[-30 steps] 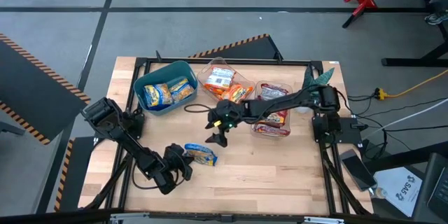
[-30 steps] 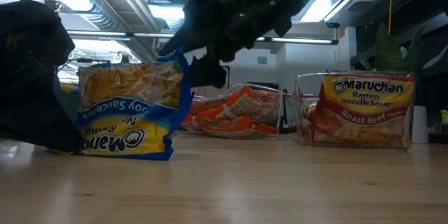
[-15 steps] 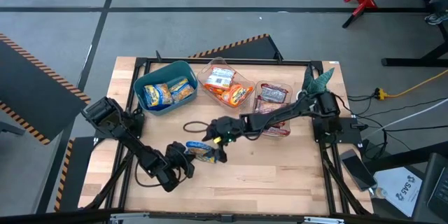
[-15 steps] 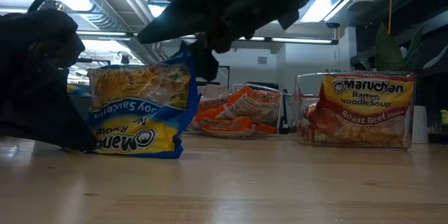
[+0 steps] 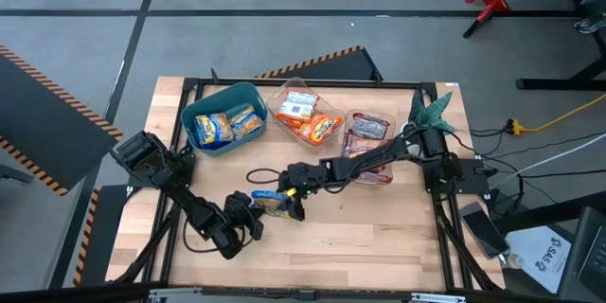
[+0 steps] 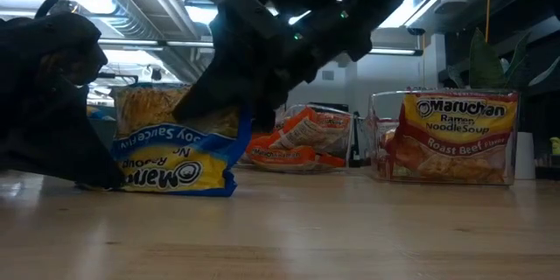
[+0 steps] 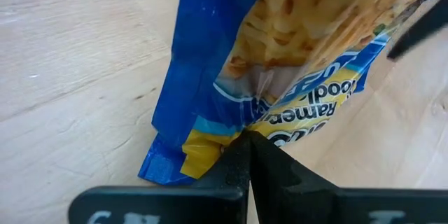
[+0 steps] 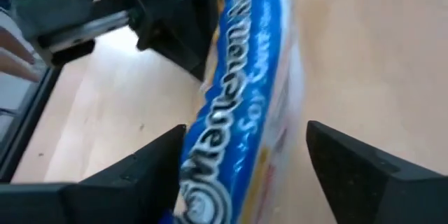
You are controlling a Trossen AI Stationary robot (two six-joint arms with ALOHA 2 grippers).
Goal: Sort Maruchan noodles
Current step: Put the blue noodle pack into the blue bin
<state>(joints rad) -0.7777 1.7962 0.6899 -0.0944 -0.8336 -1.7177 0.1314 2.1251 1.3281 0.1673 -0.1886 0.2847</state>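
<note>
**Holding One Blue-Yellow Packet Between Two Grippers**

Pinching is done by my left gripper [image 7: 246, 155]: its fingers are pressed together on the lower edge seam of a blue-yellow packet [image 5: 272, 205], which stands on edge on the tabletop [image 5: 379, 232]. My right gripper [image 8: 241, 164] has its fingers spread apart, one on each side of the same packet; in the right wrist view the packet's long edge runs straight through the gap between them. In the low view the right gripper [image 6: 232, 87] covers the packet's upper part.

Beyond the left gripper, a teal bin [image 5: 220, 118] contains more blue-yellow packets. Behind the right gripper, one clear container [image 5: 308, 114] contains orange packets and another clear container [image 5: 371, 147] contains red-white packets. In the low view the latter reads "Roast Beef".
</note>
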